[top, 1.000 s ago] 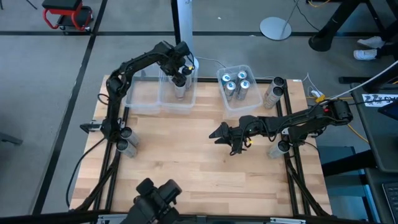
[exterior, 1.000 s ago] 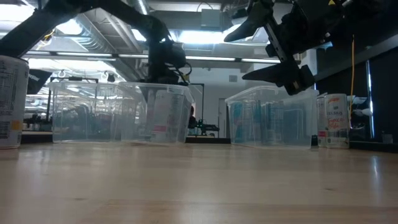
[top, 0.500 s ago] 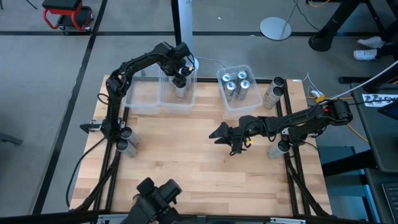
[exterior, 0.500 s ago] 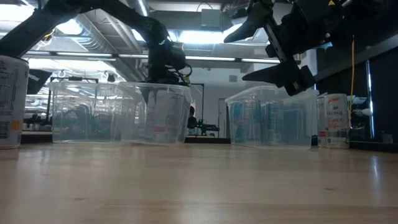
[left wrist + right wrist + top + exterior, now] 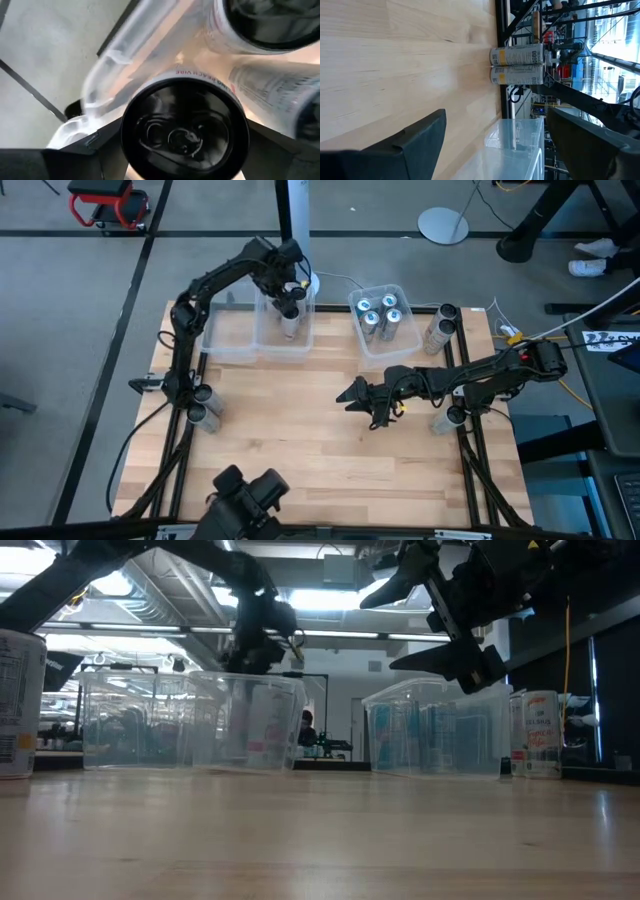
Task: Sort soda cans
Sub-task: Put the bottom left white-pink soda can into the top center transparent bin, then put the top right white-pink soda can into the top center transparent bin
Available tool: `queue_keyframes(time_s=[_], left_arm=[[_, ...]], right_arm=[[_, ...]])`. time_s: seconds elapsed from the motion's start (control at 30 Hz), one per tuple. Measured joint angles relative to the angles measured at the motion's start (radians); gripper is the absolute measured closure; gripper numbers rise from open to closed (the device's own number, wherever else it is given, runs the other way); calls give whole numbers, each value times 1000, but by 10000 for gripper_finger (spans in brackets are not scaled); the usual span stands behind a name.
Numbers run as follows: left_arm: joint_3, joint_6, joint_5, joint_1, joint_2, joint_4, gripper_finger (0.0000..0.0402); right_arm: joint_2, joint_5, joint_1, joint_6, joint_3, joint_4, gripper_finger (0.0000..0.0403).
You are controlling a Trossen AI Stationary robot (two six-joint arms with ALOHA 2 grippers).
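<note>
Our left gripper (image 5: 291,292) hangs over the clear plastic bin (image 5: 232,345), fingers spread beside a black-topped soda can (image 5: 184,131), seemingly sorted there; our right gripper (image 5: 362,402) waits wide open.

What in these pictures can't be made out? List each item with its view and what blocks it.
- Left gripper, high view: its open fingers by the can in the left bin are hidden by the arm.
- Left wrist view: the cans beyond are blurred and cut off by the edge.
- Low view: labels of the cans in the right bin are blurred by its wall.
- Right gripper: open, empty.
</note>
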Motion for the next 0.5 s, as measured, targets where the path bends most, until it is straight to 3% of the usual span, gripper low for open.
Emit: queue_keyframes(time_s=[0.23,0.5], left_arm=[[94,0,2,-15,-52,-15,112],[100,-30,9,-15,-84,-22,112]], right_arm=[[0,0,0,0,0,0,61],[0,0,0,1,0,3,61]])
